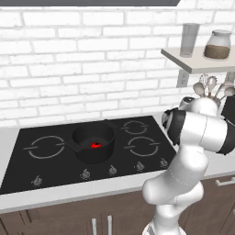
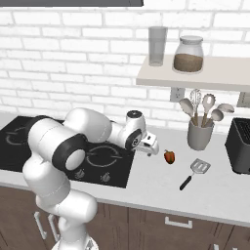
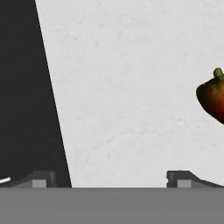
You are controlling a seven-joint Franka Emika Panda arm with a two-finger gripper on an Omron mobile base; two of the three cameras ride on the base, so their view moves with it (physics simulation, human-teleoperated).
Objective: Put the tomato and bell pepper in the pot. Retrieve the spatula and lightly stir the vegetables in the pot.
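Tomato (image 1: 96, 145) lying red at bottom of pot (image 1: 93, 143), pot standing on black stove (image 1: 55, 170) among burner rings. Pepper (image 2: 169, 156) resting on pale desk (image 2: 161, 188), right of stove, apart from tool (image 2: 152, 148); seen near right edge of hand view (image 3: 213, 96). Tool poised low over desk by stove's right edge, fingers set wide, gripping nothing. Spatula (image 2: 194, 173) flat on desk farther right, below utensil crock (image 2: 200, 135), beside toaster (image 2: 239, 145).

Two cameras look from behind the arm, left and right, both seeing the stove (image 1: 92, 151); the hand camera looks down close at the counter (image 3: 131, 87).
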